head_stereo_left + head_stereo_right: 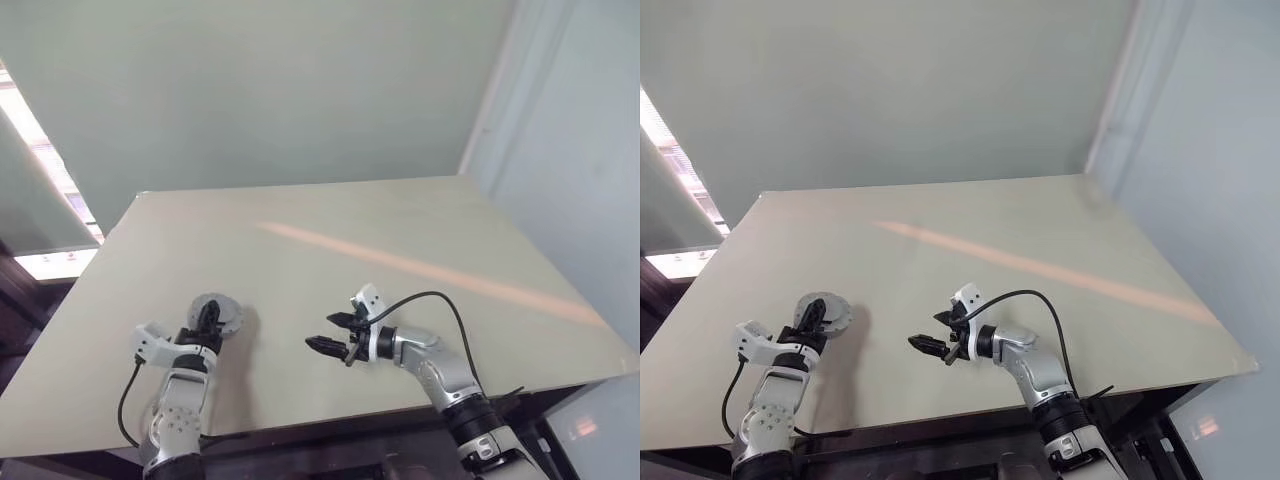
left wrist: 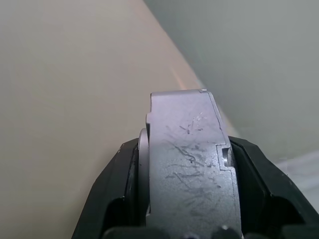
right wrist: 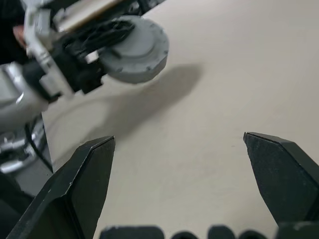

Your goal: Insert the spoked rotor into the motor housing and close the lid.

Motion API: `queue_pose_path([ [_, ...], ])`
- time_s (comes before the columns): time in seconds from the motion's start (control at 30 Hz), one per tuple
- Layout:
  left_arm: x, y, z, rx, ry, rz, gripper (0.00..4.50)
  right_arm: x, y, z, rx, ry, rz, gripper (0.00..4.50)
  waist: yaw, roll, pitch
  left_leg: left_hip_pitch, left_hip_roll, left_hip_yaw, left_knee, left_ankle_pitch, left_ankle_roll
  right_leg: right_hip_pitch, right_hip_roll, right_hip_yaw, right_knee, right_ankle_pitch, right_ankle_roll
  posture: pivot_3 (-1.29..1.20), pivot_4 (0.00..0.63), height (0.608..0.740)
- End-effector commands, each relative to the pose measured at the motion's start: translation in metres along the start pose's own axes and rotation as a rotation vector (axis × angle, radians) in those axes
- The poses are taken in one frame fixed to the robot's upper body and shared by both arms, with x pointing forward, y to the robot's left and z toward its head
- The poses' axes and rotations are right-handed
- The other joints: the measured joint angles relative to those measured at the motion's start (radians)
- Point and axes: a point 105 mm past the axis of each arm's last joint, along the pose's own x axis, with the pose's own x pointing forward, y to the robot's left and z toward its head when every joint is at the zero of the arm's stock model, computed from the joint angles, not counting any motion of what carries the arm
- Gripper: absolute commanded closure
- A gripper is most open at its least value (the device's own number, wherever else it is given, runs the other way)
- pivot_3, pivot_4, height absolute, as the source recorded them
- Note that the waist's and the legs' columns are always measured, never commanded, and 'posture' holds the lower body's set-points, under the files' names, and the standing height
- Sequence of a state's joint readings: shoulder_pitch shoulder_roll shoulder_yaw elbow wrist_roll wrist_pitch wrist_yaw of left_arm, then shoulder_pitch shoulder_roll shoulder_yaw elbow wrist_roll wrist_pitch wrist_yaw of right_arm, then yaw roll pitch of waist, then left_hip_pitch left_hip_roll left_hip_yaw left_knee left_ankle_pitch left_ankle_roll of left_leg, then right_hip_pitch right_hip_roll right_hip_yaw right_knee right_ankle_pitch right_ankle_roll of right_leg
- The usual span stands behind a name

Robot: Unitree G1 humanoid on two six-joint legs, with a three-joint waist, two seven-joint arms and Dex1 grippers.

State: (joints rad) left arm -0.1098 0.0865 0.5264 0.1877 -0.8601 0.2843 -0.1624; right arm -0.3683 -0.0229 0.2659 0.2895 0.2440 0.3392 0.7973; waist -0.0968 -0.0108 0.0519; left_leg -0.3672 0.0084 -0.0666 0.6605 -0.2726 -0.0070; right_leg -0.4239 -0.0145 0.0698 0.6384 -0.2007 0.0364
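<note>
Motor housing (image 1: 217, 317) sits clamped between left gripper's (image 1: 207, 318) fingers.

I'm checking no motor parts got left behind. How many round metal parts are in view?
1: a grey round assembly clamped in the left gripper above the table. Any parts inside it would be hidden. The open right gripper holds nothing.

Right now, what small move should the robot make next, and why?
Probably lower the left gripper and set the round grey motor assembly on the table. It is clamped above the tabletop, and the right gripper hangs open and empty beside it.
</note>
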Motion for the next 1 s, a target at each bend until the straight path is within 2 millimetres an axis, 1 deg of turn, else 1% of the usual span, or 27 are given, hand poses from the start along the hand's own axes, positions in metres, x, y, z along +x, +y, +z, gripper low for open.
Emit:
queue_pose_path([
  [0.03, 0.012, -0.018, 0.014, 0.095, -0.048, -0.062, 2.47, 0.002, 0.010, 0.015, -0.120, -0.037, 0.039, 0.00, 0.003, -0.002, 0.000, 0.000, 0.000, 0.000, 0.000, 0.000, 0.000, 0.000, 0.000, 0.000, 0.000, 0.000, 0.001, 0.00, 0.000, 0.740],
  [0.27, 0.017, -0.017, 0.009, 0.143, -0.019, -0.070, 2.47, 0.002, 0.012, 0.013, -0.159, -0.033, 0.043, 0.00, 0.003, -0.005, 0.001, 0.000, 0.000, 0.000, 0.000, 0.000, 0.000, 0.000, 0.000, 0.000, 0.001, 0.001, 0.001, 0.00, 0.000, 0.740],
  [0.53, 0.019, -0.013, 0.003, 0.181, 0.003, -0.056, 2.47, 0.000, 0.010, 0.008, -0.166, -0.021, 0.028, 0.00, 0.002, -0.006, 0.001, 0.000, 0.000, 0.000, 0.000, 0.000, 0.000, 0.000, 0.000, 0.000, 0.001, 0.001, 0.001, 0.00, 0.000, 0.740],
  [0.6, 0.019, -0.008, 0.002, 0.209, 0.015, -0.029, 1.73, 0.000, 0.010, 0.008, -0.167, -0.020, 0.025, 0.00, 0.002, -0.006, 0.000, 0.000, 0.000, 0.000, 0.000, 0.000, 0.000, 0.000, 0.000, 0.000, 0.001, 0.001, 0.001, 0.00, 0.000, 0.740],
  [0.67, 0.019, 0.000, 0.002, 0.244, 0.022, 0.012, 1.13, 0.000, 0.010, 0.008, -0.168, -0.020, 0.023, 0.00, 0.002, -0.006, 0.000, 0.001, 0.000, 0.000, 0.001, 0.000, 0.000, 0.000, 0.000, 0.000, 0.001, 0.001, 0.001, 0.00, 0.000, 0.740],
  [0.77, 0.019, 0.010, 0.003, 0.295, 0.032, 0.069, 0.03, 0.000, 0.010, 0.007, -0.168, -0.021, 0.020, 0.00, 0.002, -0.006, 0.000, 0.003, 0.000, 0.000, 0.001, 0.000, 0.000, 0.002, 0.000, 0.000, 0.002, 0.001, 0.001, 0.00, 0.000, 0.740],
  [0.87, 0.018, 0.021, 0.007, 0.371, 0.026, 0.127, 0.03, 0.001, 0.009, 0.007, -0.170, -0.017, 0.017, 0.00, 0.003, -0.006, 0.000, 0.003, 0.000, 0.000, 0.001, 0.000, 0.000, 0.003, 0.000, 0.000, 0.002, 0.001, 0.001, 0.00, 0.000, 0.740],
  [1.0, 0.015, 0.036, 0.018, 0.499, -0.007, 0.227, 0.03, 0.001, 0.009, 0.005, -0.168, -0.012, 0.013, 0.00, 0.003, -0.006, 0.000, 0.005, 0.000, 0.000, 0.001, 0.000, 0.000, 0.004, 0.000, 0.000, 0.002, 0.001, 0.001, 0.00, 0.000, 0.740],
])
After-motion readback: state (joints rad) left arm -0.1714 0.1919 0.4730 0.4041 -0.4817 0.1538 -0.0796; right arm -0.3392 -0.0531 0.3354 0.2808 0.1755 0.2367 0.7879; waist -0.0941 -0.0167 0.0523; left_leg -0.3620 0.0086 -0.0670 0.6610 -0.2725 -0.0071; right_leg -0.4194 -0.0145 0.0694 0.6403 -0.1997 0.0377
